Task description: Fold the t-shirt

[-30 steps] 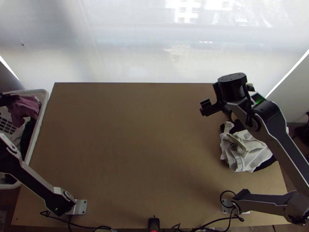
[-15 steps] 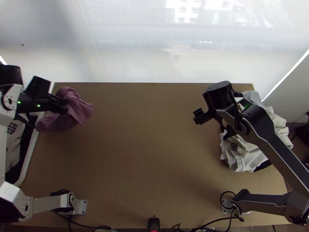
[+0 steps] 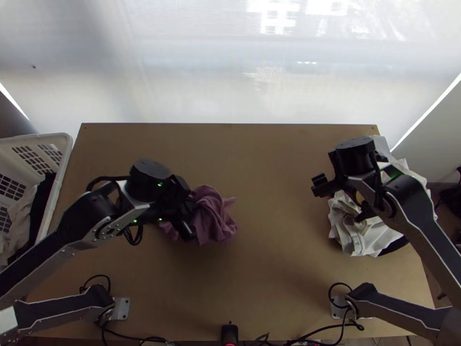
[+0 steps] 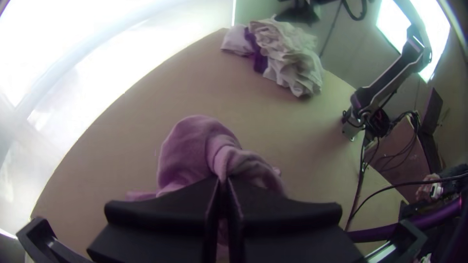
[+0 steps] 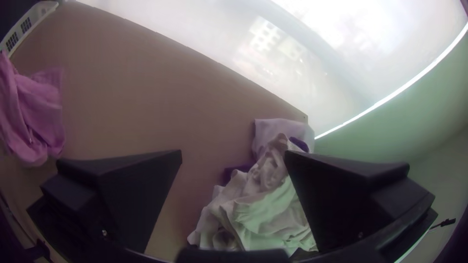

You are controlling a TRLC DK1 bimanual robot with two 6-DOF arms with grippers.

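Top view: pale screening [image 3: 190, 69] backs the table [image 3: 265, 173].

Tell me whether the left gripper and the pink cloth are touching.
Touching. The left wrist view shows it: the left gripper has its two fingers closed on a bunched part of the pink cloth.

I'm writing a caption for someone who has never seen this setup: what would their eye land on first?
Probably the bunched pink cloth, the one strong colour on the brown table, pinched in the left gripper left of the middle. Next, the heap of pale clothes at the table's right side, with the open right gripper above it. Then the white basket at the left edge, with more clothes inside.
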